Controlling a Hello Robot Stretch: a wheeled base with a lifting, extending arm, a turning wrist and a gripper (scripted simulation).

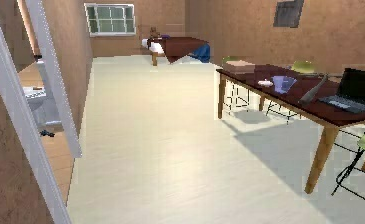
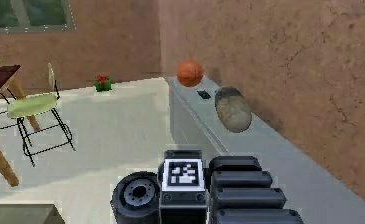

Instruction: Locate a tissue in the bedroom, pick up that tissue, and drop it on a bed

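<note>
A bed [image 1: 180, 47] with a dark red cover stands at the far end of the room, to the right of a window [image 1: 110, 18]. Something white lies at its head end [image 1: 153, 43]. In the arm side view the arm rises from the bottom edge, with a white marked square [image 2: 183, 175] on it. To the right of the square is the gripper's dark body [image 2: 138, 198]. Its far end is cut off by the picture's bottom, so I cannot tell whether it holds anything.
A dark wooden table [image 1: 252, 80] on the forward view's right carries a laptop [image 1: 352, 90] and a pale purple bowl [image 1: 283, 84]; green-seated chairs [image 2: 35, 105] stand by it. A grey low cabinet [image 2: 205, 130] along the wall bears an orange ball [image 2: 190, 72] and a rounded grey-brown thing [image 2: 233, 110]. Cream floor lies between.
</note>
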